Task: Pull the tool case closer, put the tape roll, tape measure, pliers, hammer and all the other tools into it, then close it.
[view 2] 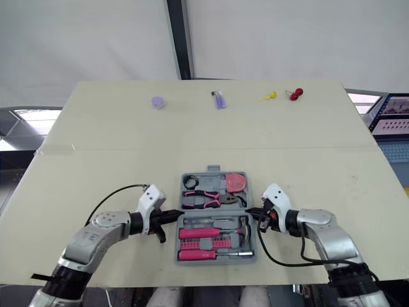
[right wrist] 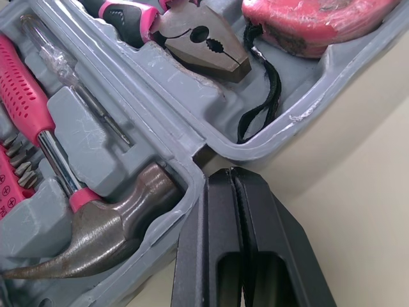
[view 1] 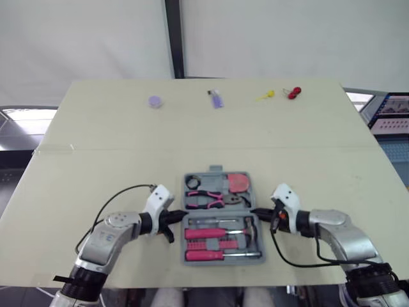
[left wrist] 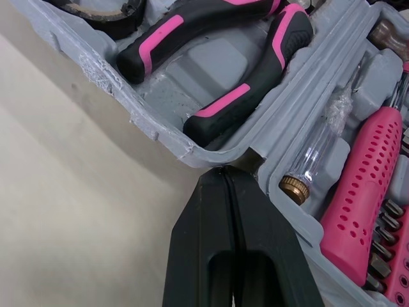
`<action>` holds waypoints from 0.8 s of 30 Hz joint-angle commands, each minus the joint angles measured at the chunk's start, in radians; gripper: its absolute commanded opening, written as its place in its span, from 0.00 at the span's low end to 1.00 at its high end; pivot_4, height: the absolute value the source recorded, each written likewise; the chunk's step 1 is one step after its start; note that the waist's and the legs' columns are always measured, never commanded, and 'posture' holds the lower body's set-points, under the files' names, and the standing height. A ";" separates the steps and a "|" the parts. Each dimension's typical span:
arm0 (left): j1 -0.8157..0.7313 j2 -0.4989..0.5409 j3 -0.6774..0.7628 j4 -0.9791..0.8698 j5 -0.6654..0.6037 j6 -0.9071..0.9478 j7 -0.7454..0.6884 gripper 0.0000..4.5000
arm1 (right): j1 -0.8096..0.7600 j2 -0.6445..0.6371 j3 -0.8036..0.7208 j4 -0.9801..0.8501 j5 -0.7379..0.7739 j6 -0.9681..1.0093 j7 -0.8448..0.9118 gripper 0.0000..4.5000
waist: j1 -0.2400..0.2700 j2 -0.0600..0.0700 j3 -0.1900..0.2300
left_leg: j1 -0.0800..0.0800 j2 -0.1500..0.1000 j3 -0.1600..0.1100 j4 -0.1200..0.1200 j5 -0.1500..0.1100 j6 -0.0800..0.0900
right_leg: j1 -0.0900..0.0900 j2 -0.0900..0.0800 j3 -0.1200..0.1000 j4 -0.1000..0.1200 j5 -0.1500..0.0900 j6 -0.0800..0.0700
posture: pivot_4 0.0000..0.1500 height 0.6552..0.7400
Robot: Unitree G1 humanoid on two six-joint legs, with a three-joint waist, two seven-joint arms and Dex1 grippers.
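Your left fingers (left wrist: 204, 211) are pressed together with nothing between them, tips touching the edge of the tool case (left wrist: 192, 70) right at the hinge line. Your right fingers (right wrist: 214, 211) are pressed together the same way and meet the opposite edge at the hinge notch, so the case lies open and flat between the two pairs. Just past your left tips sit the pink-handled pliers (view 1: 206, 199), with the black tape roll (view 1: 192, 182) beyond them in the far half. Just past your right tips is the hammer (right wrist: 96, 230) in the near half, with the tape measure (view 1: 238, 181) in the far half. A clear-handled tester (left wrist: 319, 147), a pink screwdriver (view 1: 208, 255) and a row of bits fill the rest of the near half. The case looks already pulled in on the table (view 1: 96, 166) and every named tool is seated, so by my reading the packing is done and only folding one half over and shutting it is left. Well beyond both pairs of fingers, along the far edge, lie a purple disc (view 1: 154, 101), a purple stick (view 1: 216, 98), a yellow piece (view 1: 266, 96) and a red piece (view 1: 293, 93). I cannot tell whether those belong in the case.
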State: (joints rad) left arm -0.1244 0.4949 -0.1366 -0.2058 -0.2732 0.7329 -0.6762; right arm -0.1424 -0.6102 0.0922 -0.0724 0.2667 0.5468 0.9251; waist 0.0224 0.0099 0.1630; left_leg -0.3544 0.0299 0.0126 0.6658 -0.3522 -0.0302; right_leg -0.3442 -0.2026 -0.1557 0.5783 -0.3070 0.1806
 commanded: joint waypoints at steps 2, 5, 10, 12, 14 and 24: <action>0.059 0.034 0.019 -0.093 -0.035 0.019 -0.023 0.00 | 0.034 -0.006 0.002 -0.086 0.040 0.027 0.015 0.02 | 0.000 0.000 0.000 | 0.000 0.000 0.000 0.000 0.000 0.000 | 0.000 0.000 0.000 0.000 0.000 0.000 | 1.00 1.00; 0.095 0.055 0.026 -0.119 -0.040 0.028 -0.023 0.00 | 0.058 -0.012 0.008 -0.110 0.043 0.039 0.019 0.02 | 0.001 0.000 0.000 | 0.000 0.000 0.000 0.000 0.000 0.000 | 0.000 0.000 0.000 0.000 0.000 0.000 | 1.00 1.00; 0.125 0.065 0.034 -0.132 -0.040 0.023 -0.017 0.00 | 0.092 -0.026 0.006 -0.155 0.058 0.062 0.017 0.02 | 0.002 0.000 0.000 | 0.000 0.000 0.000 0.000 0.000 0.000 | 0.000 0.000 0.000 0.000 0.000 0.000 | 1.00 1.00; 0.130 0.063 0.033 -0.135 -0.041 0.026 -0.014 0.00 | 0.101 -0.031 0.001 -0.166 0.064 0.071 0.014 0.02 | 0.002 0.000 0.000 | 0.000 0.000 0.000 0.000 0.000 0.000 | 0.000 0.000 0.000 0.000 0.000 0.000 | 1.00 1.00; 0.134 0.060 0.027 -0.140 -0.040 0.027 -0.009 0.00 | 0.105 -0.031 -0.006 -0.169 0.069 0.078 0.009 0.02 | 0.001 0.000 0.000 | 0.000 0.000 0.000 0.000 0.000 0.000 | 0.000 0.000 0.000 0.000 0.000 0.000 | 1.00 1.00; 0.159 0.069 0.018 -0.188 -0.053 0.054 -0.007 0.00 | 0.137 -0.036 -0.006 -0.207 0.084 0.099 -0.003 0.02 | 0.002 0.000 0.000 | 0.000 0.000 0.000 0.000 0.000 0.000 | 0.000 0.000 0.000 0.000 0.000 0.000 | 1.00 1.00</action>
State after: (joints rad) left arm 0.0217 0.5609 -0.1101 -0.3455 -0.3017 0.7813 -0.6735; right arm -0.0148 -0.6445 0.0919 -0.2346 0.3241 0.6430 0.9213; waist 0.0242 0.0099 0.1630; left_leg -0.3543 0.0299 0.0126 0.6656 -0.3523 -0.0304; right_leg -0.3441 -0.2027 -0.1555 0.5780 -0.3071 0.1805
